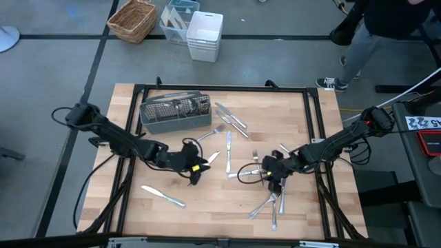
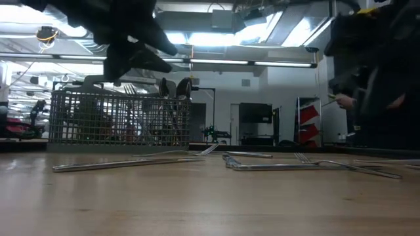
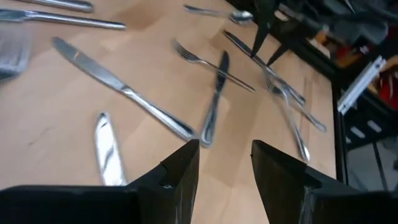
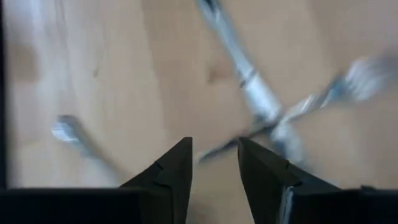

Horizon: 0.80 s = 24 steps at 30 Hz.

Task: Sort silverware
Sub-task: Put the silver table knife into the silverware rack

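Steel silverware (image 1: pixel 265 205) lies crossed just below my right gripper (image 4: pixel 214 163), fingers parted and empty; closing here risks pinching two overlapping pieces; left gripper (image 3: pixel 225 163) is moving, also parted.

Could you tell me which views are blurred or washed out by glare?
Right wrist view: the silverware under the open right gripper is smeared. Low view: ceiling lights glare, arms read as dark silhouettes. Left wrist view: mild blur. High view: evenly lit.

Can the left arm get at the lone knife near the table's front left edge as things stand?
Probably yes: the knife lies alone on bare wood, nothing on it, close to the left gripper, whose fingers are open and empty.
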Tool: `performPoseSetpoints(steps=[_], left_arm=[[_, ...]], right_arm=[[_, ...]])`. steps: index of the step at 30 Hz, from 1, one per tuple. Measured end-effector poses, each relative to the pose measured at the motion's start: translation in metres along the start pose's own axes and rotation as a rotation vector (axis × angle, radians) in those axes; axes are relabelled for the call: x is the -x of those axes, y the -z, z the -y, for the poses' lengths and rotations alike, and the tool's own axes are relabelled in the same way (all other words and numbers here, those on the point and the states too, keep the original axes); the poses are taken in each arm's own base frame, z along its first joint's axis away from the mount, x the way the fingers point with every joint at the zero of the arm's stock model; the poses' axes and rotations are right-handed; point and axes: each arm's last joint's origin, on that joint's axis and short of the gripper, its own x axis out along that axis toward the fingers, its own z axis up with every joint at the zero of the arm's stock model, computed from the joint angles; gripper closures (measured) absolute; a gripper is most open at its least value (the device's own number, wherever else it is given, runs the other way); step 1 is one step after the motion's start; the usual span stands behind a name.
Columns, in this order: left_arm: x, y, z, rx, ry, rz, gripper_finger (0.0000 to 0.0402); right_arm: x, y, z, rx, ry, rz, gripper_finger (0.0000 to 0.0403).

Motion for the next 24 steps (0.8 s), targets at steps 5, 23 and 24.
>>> performPoseSetpoints(steps=[5, 23, 24], left_arm=[[-0.011, -0.002, 0.008, -0.054, -0.035, -0.078, 0.0263], [-0.014, -0.004, 0.005, -0.228, -0.09, -0.141, 0.0263], [-0.014, -0.004, 0.005, -0.239, -0.089, -0.142, 0.0263]], right_arm=[[0.008, 0.004, -0.003, -0.387, -0.008, -0.195, 0.0272], [0.018, 0.05, -0.021, -0.937, 0.293, -0.234, 0.0272], [0.016, 0.053, -0.022, -0.956, 0.315, -0.23, 0.0272]])
